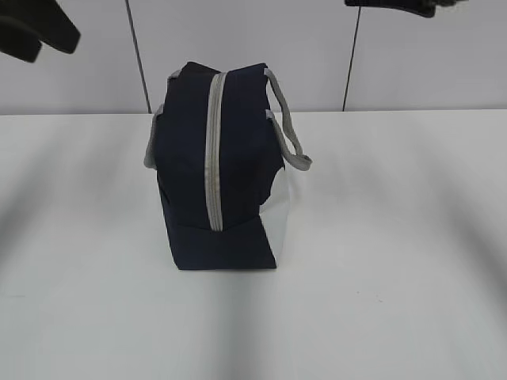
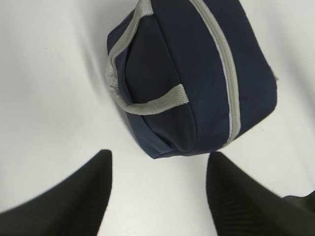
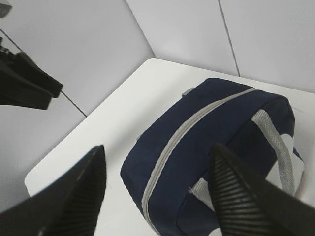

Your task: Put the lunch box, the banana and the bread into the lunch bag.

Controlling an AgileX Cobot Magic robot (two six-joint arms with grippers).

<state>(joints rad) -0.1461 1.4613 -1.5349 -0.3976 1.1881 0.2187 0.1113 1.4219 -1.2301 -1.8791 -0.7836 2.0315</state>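
The navy lunch bag (image 1: 222,166) stands in the middle of the white table with its grey zipper (image 1: 214,150) shut along the top. Both arms hang high above it. My left gripper (image 1: 36,32) shows at the top left edge, and my right gripper (image 1: 396,6) at the top right edge. In the left wrist view the left gripper (image 2: 160,155) is open, with only table between its fingers and the lunch bag (image 2: 197,73) just beyond the tips. The right gripper (image 3: 158,146) is open well above the lunch bag (image 3: 216,132). The lunch box, banana and bread are out of view.
The white table (image 1: 396,277) runs back to a pale panelled wall (image 1: 428,55). Grey strap handles (image 1: 289,134) hang off both sides of the bag. The left arm (image 3: 24,83) shows dark at the top left of the right wrist view.
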